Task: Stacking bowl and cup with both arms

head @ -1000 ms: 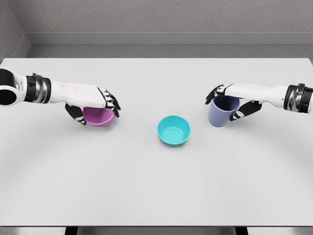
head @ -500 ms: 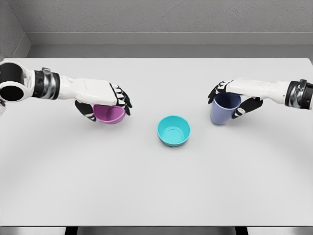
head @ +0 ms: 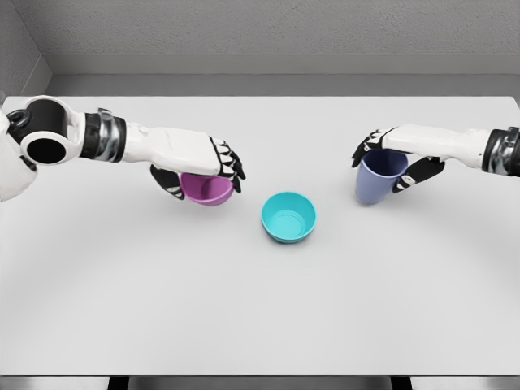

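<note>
White desk, grey wall behind; teal bowl at centre. Left robot hand grips purple bowl; right robot hand grips blue cup.

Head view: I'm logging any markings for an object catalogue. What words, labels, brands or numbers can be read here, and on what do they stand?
None: no text can be read anywhere in this view.
The purple bowl in the left hand, the teal bowl, the blue cup in the right hand and the white table all show plain, unmarked surfaces.
</note>
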{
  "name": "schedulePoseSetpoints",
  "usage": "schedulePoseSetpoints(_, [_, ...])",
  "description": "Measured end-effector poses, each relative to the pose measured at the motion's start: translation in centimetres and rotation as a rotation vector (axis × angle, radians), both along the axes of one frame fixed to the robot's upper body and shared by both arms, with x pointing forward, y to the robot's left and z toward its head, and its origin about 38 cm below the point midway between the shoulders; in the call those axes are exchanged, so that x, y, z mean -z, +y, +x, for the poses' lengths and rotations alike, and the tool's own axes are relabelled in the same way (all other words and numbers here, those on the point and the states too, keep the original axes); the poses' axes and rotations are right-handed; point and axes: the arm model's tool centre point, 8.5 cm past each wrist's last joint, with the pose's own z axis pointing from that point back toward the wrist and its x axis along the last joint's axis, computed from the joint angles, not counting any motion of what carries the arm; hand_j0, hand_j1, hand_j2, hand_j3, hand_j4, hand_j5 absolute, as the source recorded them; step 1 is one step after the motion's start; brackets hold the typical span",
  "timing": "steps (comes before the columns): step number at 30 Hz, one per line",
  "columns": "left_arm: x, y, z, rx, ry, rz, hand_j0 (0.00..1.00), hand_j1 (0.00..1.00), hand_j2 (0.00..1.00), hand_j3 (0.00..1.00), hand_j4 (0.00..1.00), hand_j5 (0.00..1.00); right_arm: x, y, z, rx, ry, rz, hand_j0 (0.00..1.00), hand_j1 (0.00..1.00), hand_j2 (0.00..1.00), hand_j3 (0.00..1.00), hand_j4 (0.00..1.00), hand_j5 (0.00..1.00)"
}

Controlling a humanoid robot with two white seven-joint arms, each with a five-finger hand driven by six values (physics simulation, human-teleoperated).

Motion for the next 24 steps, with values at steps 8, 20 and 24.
schedulePoseSetpoints(8, [0.0,-2.3,-0.3,0.045,0.001,-0.023,0.77,0.77,0.77,0.77,0.77,0.77,-0.9,0.1,0.0,-0.009,-0.02,-0.001,0.65,0.65,0.65,0.65,0.65,0.65])
schedulePoseSetpoints(20, [-0.6,-6.1,-0.7,0.12,-0.013,-0.057,0.76,0.76,0.76,0.76,0.76,0.76,-1.8,0.2,-0.6,-0.032,-0.041,-0.011,0.65,0.65,0.65,0.65,0.65,0.65])
schedulePoseSetpoints(24, [-0.5,-7.5,-1.0,0.146,-0.018,-0.062,0.76,0.76,0.76,0.76,0.76,0.76,-2.1,0.0,-0.8,-0.032,-0.046,-0.014,0.65,0.65,0.65,0.65,0.65,0.65])
